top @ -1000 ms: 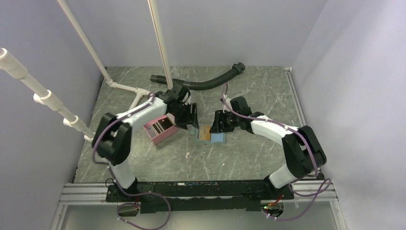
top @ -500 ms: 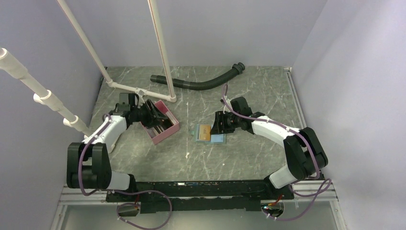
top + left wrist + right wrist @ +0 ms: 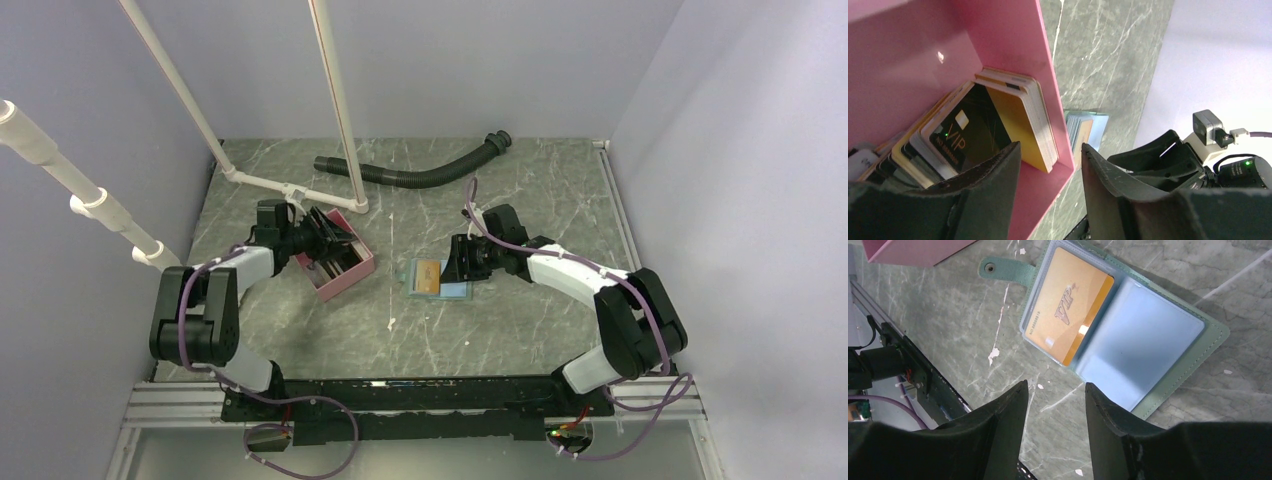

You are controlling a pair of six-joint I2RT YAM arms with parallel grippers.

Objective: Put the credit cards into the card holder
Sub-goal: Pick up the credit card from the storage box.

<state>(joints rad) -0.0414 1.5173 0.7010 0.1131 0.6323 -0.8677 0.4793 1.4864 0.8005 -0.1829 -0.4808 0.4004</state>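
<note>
Swung away from the card holder during the last second and folded tighter at the elbow: left arm, with the left gripper now at the pink box. Jaws apart, both over the open box, inside its walls; contact with the wall not determinable. Just ahead of the jaws: a stack of credit cards leaning in the box corner, with a black "VIP" card and a yellow card on its face. Beyond the wall, farther ahead: the card holder, flat on the table.

Right gripper: jaws apart, nothing between them, over the holder's right pocket. Below the fingertips: card holder lying open, teal-green cover with a snap tab, two clear light-blue pockets side by side. Left pocket filled by an orange-yellow card marked "VIP"; right pocket showing plain light blue. Farther off, past the tab: a corner of the pink box.

Unchanged against the earlier frames: right gripper, card holder and orange-yellow card, all in the same places.
</note>
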